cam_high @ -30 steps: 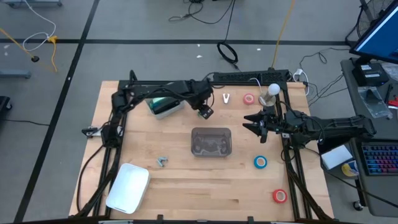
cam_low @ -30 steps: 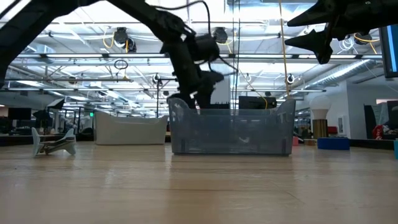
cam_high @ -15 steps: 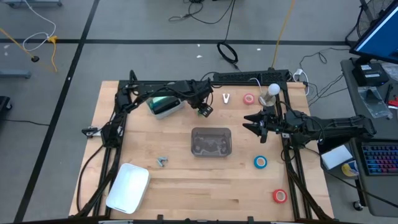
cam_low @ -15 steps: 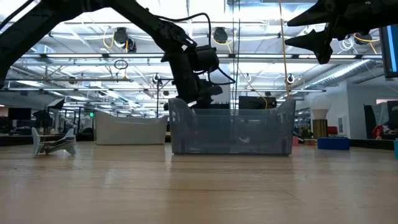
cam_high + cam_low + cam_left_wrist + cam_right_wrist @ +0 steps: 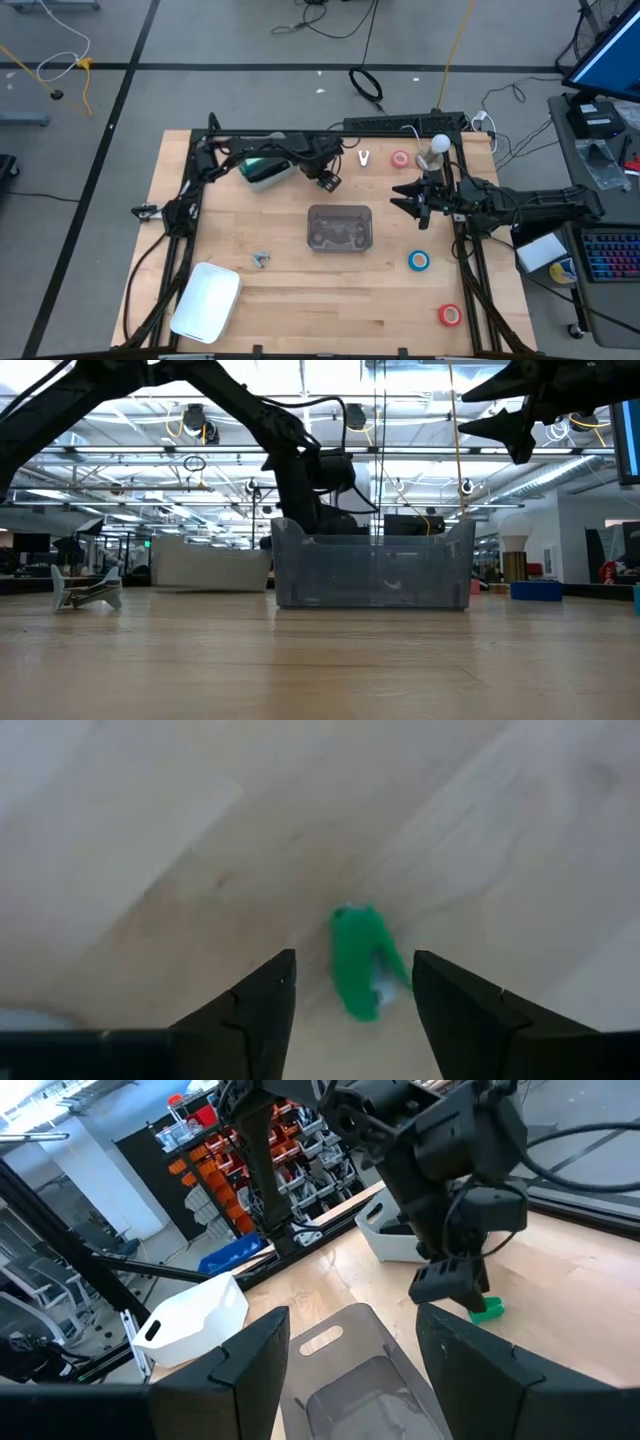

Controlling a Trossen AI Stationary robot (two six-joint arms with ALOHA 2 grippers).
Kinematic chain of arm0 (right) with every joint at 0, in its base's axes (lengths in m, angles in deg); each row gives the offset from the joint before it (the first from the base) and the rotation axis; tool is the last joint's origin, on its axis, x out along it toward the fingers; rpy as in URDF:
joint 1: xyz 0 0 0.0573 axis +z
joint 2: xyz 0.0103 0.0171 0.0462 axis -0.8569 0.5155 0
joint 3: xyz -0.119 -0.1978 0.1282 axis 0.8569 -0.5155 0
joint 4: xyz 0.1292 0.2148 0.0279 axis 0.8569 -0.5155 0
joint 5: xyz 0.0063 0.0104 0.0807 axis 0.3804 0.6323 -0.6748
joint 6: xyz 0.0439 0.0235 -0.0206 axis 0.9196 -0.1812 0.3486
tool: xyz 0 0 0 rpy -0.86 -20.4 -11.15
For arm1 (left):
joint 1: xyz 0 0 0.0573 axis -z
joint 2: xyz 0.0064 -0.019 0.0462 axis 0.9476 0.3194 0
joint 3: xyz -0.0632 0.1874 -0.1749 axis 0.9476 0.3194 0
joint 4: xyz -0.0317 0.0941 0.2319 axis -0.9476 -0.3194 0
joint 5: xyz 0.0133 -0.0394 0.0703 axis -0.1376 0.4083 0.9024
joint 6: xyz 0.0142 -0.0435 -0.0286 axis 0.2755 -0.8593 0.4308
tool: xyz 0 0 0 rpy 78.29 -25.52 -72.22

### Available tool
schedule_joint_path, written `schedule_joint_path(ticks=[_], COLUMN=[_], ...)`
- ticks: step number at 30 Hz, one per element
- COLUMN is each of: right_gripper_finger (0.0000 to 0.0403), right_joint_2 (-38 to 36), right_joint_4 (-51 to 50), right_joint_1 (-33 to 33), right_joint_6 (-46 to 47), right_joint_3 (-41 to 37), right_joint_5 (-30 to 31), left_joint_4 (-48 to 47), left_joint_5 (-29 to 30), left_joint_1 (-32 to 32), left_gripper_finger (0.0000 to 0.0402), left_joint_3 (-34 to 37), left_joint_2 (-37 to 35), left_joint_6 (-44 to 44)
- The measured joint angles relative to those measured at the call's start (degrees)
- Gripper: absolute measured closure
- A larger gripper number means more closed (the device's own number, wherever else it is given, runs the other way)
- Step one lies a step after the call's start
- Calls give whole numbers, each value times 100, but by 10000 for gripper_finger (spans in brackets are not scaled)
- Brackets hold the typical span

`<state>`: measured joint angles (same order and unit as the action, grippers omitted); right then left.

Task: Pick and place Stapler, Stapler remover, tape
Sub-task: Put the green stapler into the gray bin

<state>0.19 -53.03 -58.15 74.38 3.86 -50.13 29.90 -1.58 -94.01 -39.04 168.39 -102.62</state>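
Note:
My left gripper [image 5: 352, 957] is open and points down over a small bright green piece [image 5: 360, 960] with a grey end, seemingly the stapler remover, which lies flat on the table; its fingers stand on either side without touching. The high view shows this gripper [image 5: 327, 177] beyond the clear bin [image 5: 340, 228]. A mint-green oblong, probably the stapler [image 5: 262, 163], lies in a white bin [image 5: 275, 178] at the far left. A red tape roll [image 5: 401, 159], a blue one [image 5: 419, 261] and another red one [image 5: 450, 315] lie on the right. My right gripper [image 5: 405, 200] waits open, level, high above the table.
A white tub [image 5: 205, 300] sits at the near left, with a small pale clip-like thing [image 5: 262, 260] beside it. A white V-shaped piece [image 5: 364, 158] and a white bulb-like object [image 5: 438, 145] lie at the far side. Bare wood shows in front of the clear bin.
My left gripper has sunk toward the table over the green piece, dropping behind the clear bin's rim in the low view, and has tipped a little. Its fingers have stayed open.

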Motion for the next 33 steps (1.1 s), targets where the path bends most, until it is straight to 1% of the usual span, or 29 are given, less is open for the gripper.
schedule_joint_path(ticks=[3, 15, 17, 20, 25, 27, 28, 33], right_gripper_finger=[190, 191, 190, 191, 190, 191, 190, 190], right_joint_2=[0, 0, 0, 0, 0, 0, -1, -2], right_joint_4=[0, 0, 0, 0, 0, 0, 0, 0], right_joint_1=[2, 2, 2, 2, 2, 2, 2, 2], right_joint_6=[38, 17, 8, 33, 36, 38, 39, 40], right_joint_3=[0, 0, 0, 0, 0, 0, 0, 0], right_joint_5=[0, 0, 0, 0, 0, 0, 0, 0], left_joint_4=[-43, -105, -132, -173, -193, -183, -159, -85], left_joint_5=[216, 235, 244, 267, 278, 179, 100, -213], left_joint_1=[63, 119, 114, 113, 107, 103, 105, 108], left_gripper_finger=[202, 202, 207, 234, 314, 345, 350, 350], left_joint_3=[-3, 20, 22, 22, 25, 25, 25, 31], left_joint_2=[86, 79, 79, 79, 79, 77, 77, -52], left_joint_6=[-6, -127, -200, -298, -296, -294, -286, -295])
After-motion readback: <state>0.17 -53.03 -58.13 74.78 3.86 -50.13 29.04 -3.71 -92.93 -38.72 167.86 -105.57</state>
